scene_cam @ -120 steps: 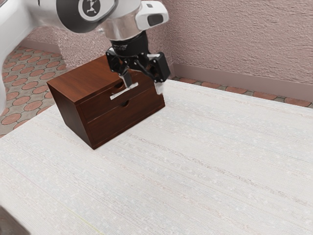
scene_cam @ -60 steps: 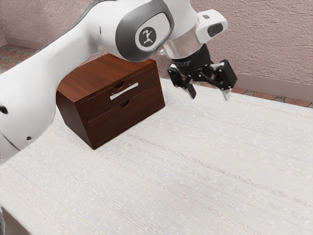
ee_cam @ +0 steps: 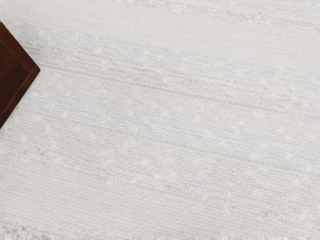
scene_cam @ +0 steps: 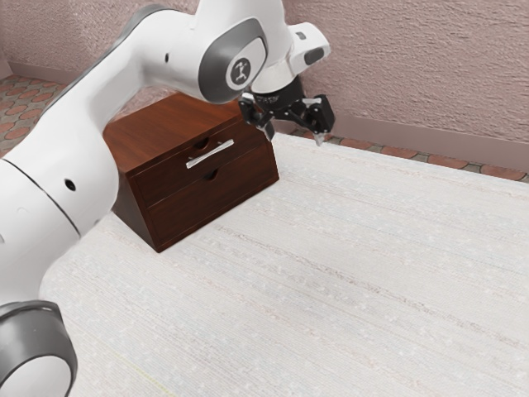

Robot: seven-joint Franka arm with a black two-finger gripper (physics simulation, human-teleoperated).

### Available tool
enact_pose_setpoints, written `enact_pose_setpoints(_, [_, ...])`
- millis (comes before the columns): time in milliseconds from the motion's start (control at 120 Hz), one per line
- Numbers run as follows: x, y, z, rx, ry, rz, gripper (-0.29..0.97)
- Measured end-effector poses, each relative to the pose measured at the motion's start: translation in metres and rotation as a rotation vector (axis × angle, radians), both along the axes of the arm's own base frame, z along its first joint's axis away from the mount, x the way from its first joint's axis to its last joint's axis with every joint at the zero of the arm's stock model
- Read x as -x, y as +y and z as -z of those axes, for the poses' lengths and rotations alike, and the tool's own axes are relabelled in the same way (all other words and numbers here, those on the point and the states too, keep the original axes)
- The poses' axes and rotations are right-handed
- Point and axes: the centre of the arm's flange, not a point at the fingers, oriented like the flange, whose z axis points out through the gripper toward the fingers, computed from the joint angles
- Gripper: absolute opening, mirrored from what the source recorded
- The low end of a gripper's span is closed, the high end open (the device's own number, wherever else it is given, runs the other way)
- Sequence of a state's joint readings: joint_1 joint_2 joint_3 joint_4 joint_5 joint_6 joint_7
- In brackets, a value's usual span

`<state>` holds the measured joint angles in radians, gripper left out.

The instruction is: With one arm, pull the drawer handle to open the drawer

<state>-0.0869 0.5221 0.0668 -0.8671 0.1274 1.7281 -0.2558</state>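
A dark wooden cabinet [scene_cam: 178, 132] with two drawers stands on the white table [scene_cam: 355, 265] toward the exterior view's left. The upper drawer [scene_cam: 198, 161] carries a silver bar handle [scene_cam: 209, 154], and its front looks flush with the cabinet. My gripper [scene_cam: 294, 137] hangs open and empty just beyond the cabinet's far right corner, above the table and well clear of the handle. One corner of the cabinet [ee_cam: 12, 82] shows in the wrist view, beside bare table [ee_cam: 175, 130].
A pink textured wall [scene_cam: 430, 58] with a baseboard runs behind the table's far edge, close behind the gripper. A tiled floor [scene_cam: 33, 91] lies beyond the table on the exterior view's left. My white arm [scene_cam: 107, 107] arches over the cabinet.
My gripper left the handle, swung out to the exterior view's right, then came back toward the cabinet's far corner, farther from the camera. The drawer front has not visibly shifted.
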Motion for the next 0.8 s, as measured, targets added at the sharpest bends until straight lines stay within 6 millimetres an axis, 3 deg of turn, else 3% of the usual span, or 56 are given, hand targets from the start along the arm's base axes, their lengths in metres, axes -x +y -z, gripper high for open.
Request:
enact_pose_setpoints(208, [0.015, 0.017, -0.012, -0.036, 0.066, 0.093, 0.68])
enact_pose_setpoints(467, [0.03, 0.018, -0.003, -0.048, 0.23, 0.208, 0.68])
enact_pose_setpoints(683, [0.009, 0.008, 0.014, -0.057, 0.234, 0.338, 0.67])
enact_pose_setpoints(800, [0.0, 0.024, 0.008, -0.119, 0.168, 0.382, 0.67])
